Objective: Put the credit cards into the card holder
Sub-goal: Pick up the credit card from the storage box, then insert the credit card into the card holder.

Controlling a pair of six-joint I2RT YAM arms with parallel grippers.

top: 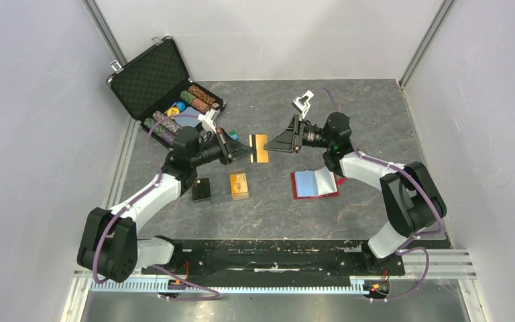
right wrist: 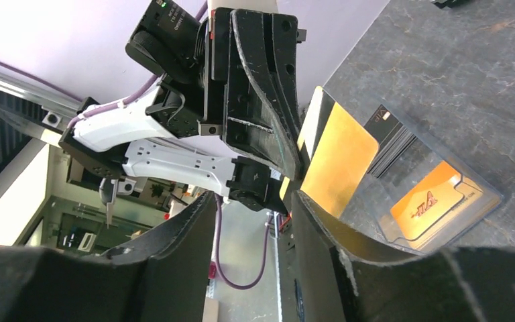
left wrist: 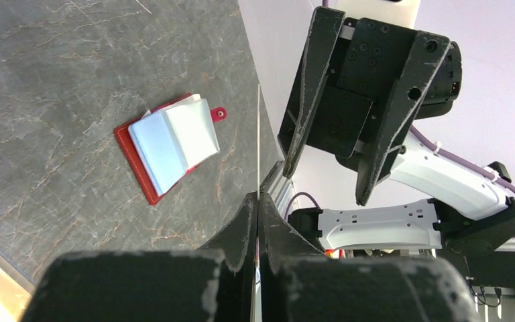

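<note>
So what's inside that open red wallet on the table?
The red wallet lies open, showing pale blue and white inner leaves. Whether any card sits under those leaves is hidden.

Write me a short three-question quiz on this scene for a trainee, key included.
1. True or false: the left pincer is shut on an orange-gold card.
2. The red card holder lies: A) snapped shut, B) open on the table, C) standing on edge.
3. Fill in: the jaws of the right pincer stand ____.
Key: 1 true; 2 B; 3 open.
</note>
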